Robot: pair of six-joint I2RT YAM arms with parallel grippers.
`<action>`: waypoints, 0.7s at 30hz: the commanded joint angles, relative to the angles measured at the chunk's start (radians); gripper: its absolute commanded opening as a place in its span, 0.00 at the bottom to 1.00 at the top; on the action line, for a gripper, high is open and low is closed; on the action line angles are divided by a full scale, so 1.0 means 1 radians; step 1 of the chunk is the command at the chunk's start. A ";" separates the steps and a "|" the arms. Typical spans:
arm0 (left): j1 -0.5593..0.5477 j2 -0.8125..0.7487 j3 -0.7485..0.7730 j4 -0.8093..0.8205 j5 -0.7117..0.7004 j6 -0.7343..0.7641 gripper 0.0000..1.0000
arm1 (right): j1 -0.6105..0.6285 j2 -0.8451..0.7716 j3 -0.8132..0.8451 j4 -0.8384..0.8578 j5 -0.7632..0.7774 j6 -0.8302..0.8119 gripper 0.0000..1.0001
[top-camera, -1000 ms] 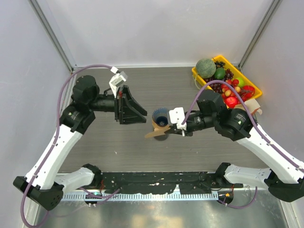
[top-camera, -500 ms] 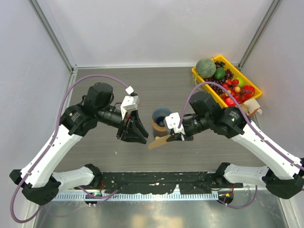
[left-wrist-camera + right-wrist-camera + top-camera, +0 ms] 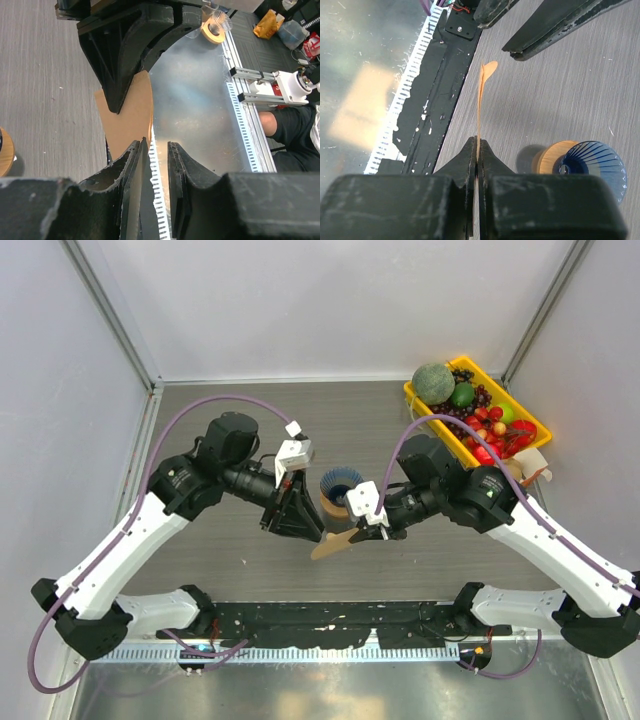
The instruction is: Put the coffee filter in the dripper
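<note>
The coffee filter (image 3: 333, 543) is a flat tan paper piece held in the air by my right gripper (image 3: 367, 529), which is shut on its edge. It shows edge-on in the right wrist view (image 3: 480, 100), pinched in my right gripper (image 3: 477, 143). My left gripper (image 3: 314, 531) is open with its tips right at the filter's free end. In the left wrist view the filter (image 3: 127, 117) hangs just beyond my left gripper (image 3: 159, 146). The dark blue ribbed dripper (image 3: 340, 482) stands on an orange-brown round cup (image 3: 334, 506), just behind both grippers. Both also show in the right wrist view, the dripper (image 3: 594, 167) and the cup (image 3: 551, 157).
A yellow tray (image 3: 413, 397) full of fruit sits at the back right. A black rail (image 3: 330, 621) and metal strip run along the near table edge. Enclosure walls stand on the left, back and right.
My left arm has swung toward the near edge and slightly right, bringing its open gripper up to the filter. My right gripper has shifted slightly toward the near edge, still holding the filter.
</note>
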 commanded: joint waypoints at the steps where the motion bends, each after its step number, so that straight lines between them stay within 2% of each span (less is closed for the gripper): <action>1: -0.022 0.001 0.000 0.056 0.008 -0.022 0.31 | 0.008 0.000 0.026 0.023 -0.017 -0.007 0.05; 12: -0.036 0.013 -0.014 0.077 0.007 -0.061 0.26 | 0.011 0.011 0.033 0.033 -0.015 0.006 0.05; 21: -0.037 0.015 -0.026 0.087 -0.026 -0.078 0.27 | 0.013 0.010 0.033 0.037 -0.015 0.009 0.05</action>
